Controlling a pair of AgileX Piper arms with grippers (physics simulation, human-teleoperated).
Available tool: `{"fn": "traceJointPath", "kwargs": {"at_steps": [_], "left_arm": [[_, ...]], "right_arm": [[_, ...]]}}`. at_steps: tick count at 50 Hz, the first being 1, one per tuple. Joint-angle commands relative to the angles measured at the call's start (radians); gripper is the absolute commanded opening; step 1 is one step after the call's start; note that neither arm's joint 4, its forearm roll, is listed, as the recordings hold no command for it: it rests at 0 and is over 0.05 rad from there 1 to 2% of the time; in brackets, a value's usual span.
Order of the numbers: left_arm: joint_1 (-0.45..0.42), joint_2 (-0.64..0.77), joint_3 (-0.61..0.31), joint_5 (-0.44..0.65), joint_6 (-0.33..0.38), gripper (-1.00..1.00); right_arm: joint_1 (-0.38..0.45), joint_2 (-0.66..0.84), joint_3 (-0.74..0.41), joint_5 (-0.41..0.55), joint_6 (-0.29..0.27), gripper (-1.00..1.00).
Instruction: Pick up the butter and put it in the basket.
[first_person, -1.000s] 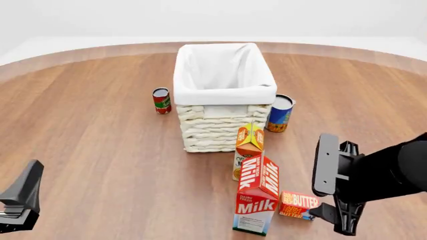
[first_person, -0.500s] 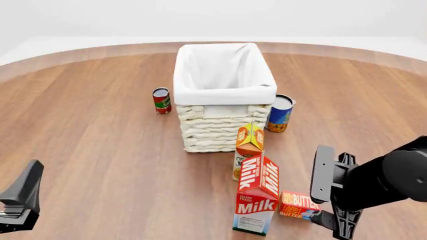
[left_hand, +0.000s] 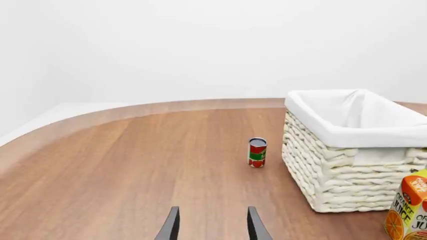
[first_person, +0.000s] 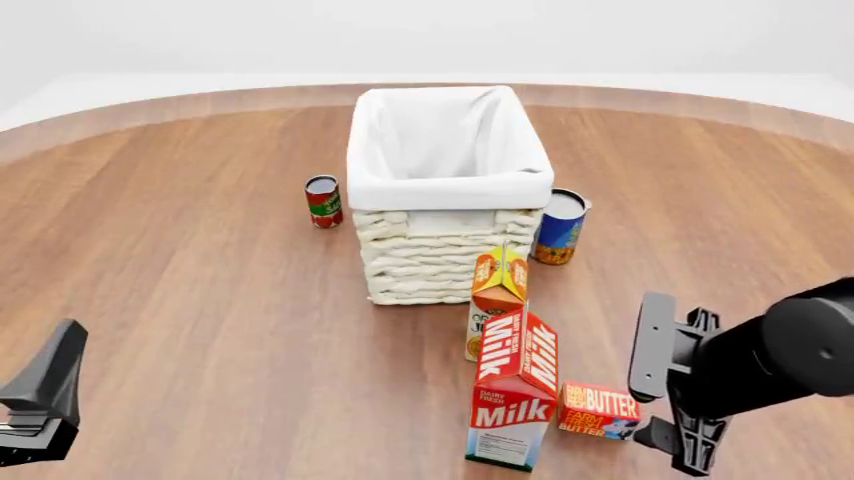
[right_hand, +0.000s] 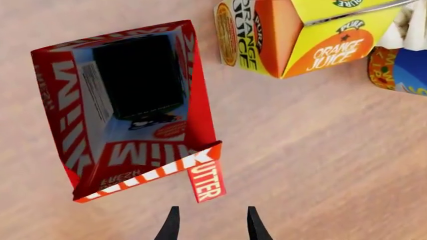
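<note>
The butter (first_person: 598, 410) is a small flat red-orange box lying on the table just right of the Milk carton (first_person: 514, 400). In the right wrist view only a strip of the butter (right_hand: 205, 181) shows, the rest hidden behind the Milk carton (right_hand: 127, 110). My right gripper (first_person: 666, 396) hangs open just right of the butter, nothing between its fingers (right_hand: 252, 225). The basket (first_person: 447, 188), cream wicker with a white cloth lining, stands at mid-table behind the cartons. My left gripper (first_person: 40, 400) sits open at the near left edge, far from the basket (left_hand: 333, 180).
An orange juice carton (first_person: 498, 295) stands between the Milk carton and the basket. A red can (first_person: 323, 200) is left of the basket, a blue can (first_person: 561, 227) at its right corner. Bare wood lies around the left gripper (left_hand: 211, 227).
My right gripper has sunk lower toward the table beside the butter and shifted slightly. The left arm and all objects have stayed put.
</note>
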Motion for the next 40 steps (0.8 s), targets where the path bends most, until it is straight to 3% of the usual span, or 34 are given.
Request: {"fn": "traceJointPath", "kwargs": {"at_steps": [1, 27, 40], "left_arm": [[0.0, 0.0, 0.0, 0.0, 0.0, 1.0], [0.0, 0.0, 0.0, 0.0, 0.0, 1.0], [0.0, 0.0, 0.0, 0.0, 0.0, 1.0]], "right_arm": [[-0.005, 0.031, 0.011, -0.038, 0.005, 1.0], [0.038, 0.146, 0.06, -0.171, 0.064, 1.0], [0.021, 0.236, 0.083, -0.255, 0.079, 1.0]]}}
